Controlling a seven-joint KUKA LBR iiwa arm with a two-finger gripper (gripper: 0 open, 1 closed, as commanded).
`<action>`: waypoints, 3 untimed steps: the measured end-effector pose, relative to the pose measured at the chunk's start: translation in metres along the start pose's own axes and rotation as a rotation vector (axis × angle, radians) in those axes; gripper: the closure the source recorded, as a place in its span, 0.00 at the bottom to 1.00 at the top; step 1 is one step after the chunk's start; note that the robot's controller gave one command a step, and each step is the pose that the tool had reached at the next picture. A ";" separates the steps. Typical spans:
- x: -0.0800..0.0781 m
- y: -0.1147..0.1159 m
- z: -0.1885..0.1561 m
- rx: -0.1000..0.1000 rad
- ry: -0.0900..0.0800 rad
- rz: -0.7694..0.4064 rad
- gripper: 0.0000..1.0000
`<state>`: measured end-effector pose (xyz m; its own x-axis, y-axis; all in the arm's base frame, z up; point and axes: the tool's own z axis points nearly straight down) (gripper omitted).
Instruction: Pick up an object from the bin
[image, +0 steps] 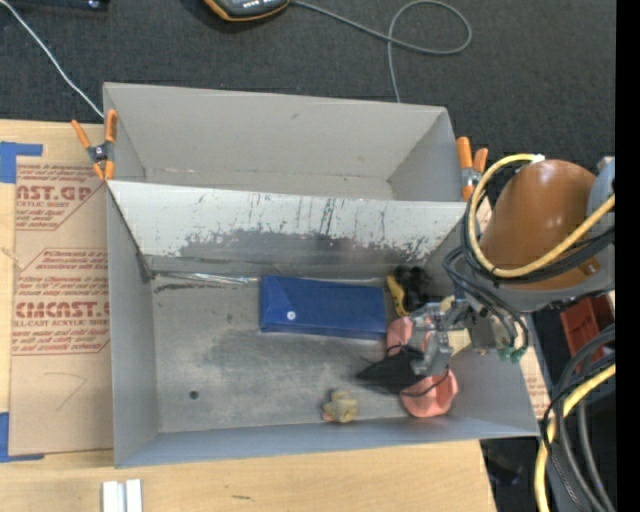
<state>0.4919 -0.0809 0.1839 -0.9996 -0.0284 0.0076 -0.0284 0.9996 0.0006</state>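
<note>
My gripper (436, 338) is low at the right end of the bin, over a small cluster of things. Directly under and beside it lies a pink soft thing (430, 396), with another pink part showing to the gripper's left. A black, flat, pointed thing (388, 374) lies against the pink one on its left. Just behind the gripper, near the back wall, lies a yellow and black thing (402, 287). Whether anything is held cannot be made out.
A blue rectangular box (322, 305) lies flat in the middle of the bin, left of the gripper. A small beige lump (340, 406) sits near the front wall. The arm, with its orange cover and cables, hangs over the bin's right rim.
</note>
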 end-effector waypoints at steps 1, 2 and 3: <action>0.004 0.010 -0.015 -0.001 -0.002 0.037 1.00; -0.003 0.007 0.015 -0.001 0.002 0.031 1.00; 0.001 0.020 -0.022 -0.002 -0.007 0.047 1.00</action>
<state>0.4903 -0.0605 0.2055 -0.9998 0.0188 0.0010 0.0188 0.9998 0.0019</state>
